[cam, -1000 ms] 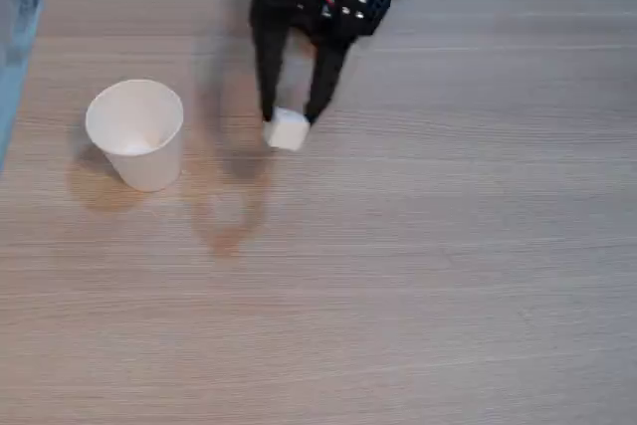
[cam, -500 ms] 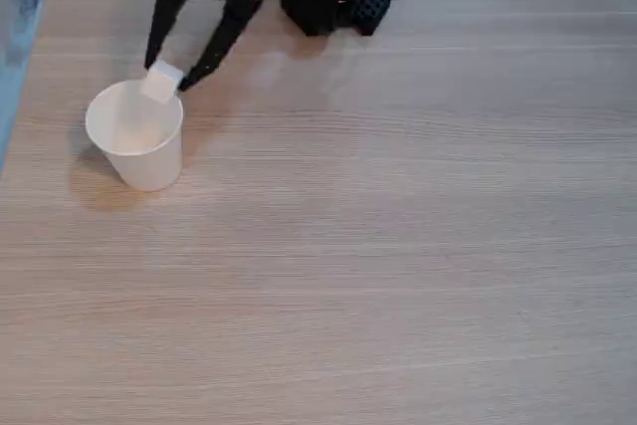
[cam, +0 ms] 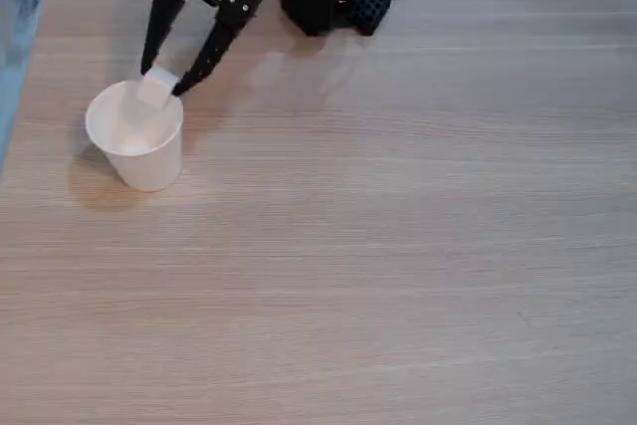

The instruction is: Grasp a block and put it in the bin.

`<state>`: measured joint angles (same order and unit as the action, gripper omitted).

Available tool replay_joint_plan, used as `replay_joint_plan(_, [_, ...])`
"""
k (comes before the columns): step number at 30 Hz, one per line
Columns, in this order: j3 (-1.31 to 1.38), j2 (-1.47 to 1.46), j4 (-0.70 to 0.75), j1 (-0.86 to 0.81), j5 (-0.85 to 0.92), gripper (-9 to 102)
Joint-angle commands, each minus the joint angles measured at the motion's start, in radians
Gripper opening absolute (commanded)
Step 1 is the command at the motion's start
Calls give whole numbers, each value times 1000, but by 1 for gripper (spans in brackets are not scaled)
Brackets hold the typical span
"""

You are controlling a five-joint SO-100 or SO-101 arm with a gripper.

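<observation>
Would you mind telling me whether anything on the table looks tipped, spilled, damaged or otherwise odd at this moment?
Nothing stands out. The paper cup stands upright on the table, rim round and undented. The gripper holds the small white cube between its fingertips at the cup's far rim. Nothing looks spilled or damaged.
</observation>
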<state>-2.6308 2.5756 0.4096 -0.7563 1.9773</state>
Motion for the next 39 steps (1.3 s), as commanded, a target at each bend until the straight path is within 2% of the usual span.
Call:
replay_joint_plan(1, [2, -12, -28, -15, 2, 10])
replay_joint_plan(23, [3, -89, -94, -54, -3, 11])
replay_joint_plan(30, [6, -98, -98, -64, -8, 21])
replay_joint_plan(33, [9, -103, -100, -67, -8, 31])
replay_joint_plan(39, [9, -104, -103, -69, -6, 30])
